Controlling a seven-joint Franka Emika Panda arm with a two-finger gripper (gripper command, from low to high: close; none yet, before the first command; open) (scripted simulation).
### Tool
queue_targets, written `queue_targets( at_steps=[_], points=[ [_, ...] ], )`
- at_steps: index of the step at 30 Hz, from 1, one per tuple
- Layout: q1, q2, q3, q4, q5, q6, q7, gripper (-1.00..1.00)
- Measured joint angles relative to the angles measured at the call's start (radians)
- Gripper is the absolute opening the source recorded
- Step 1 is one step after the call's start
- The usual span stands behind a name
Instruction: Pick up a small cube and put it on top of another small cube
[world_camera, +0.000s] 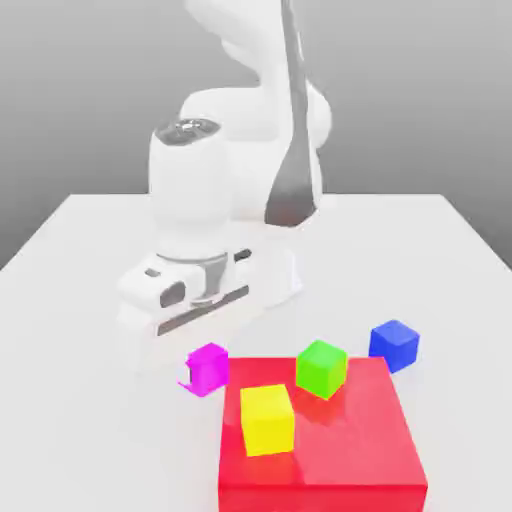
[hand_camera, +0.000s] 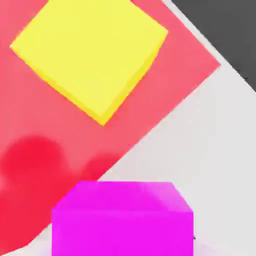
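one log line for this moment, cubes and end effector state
end effector: shut on magenta cube | blue cube: on table, top bare | stacking: not yet done

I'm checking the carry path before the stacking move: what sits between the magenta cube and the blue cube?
In the exterior view, the green cube sits between the magenta cube and the blue cube, on the red block's far edge.

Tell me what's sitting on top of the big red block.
Two cubes rest on the red block: a yellow cube near its front and a green cube at its back edge. The block's surface directly beneath each cube is covered.
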Motion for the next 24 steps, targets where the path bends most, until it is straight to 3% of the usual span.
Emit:
queue_targets(
  at_steps=[5,14,22,23,24],
  points=[
    [0.187,-0.078,0.111,-0.015,0.043,-0.059,-0.135,-1.0],
    [0.497,-0.257,0.326,-0.21,0.013,-0.175,-0.311,-1.0],
    [0.482,-0.011,0.351,-0.232,-0.045,0.063,-0.283,-1.0],
    [0.475,0.021,0.348,-0.231,-0.069,0.094,-0.267,1.0],
    [0.475,0.021,0.348,-0.231,-0.069,0.094,-0.267,1.0]
  ],
)
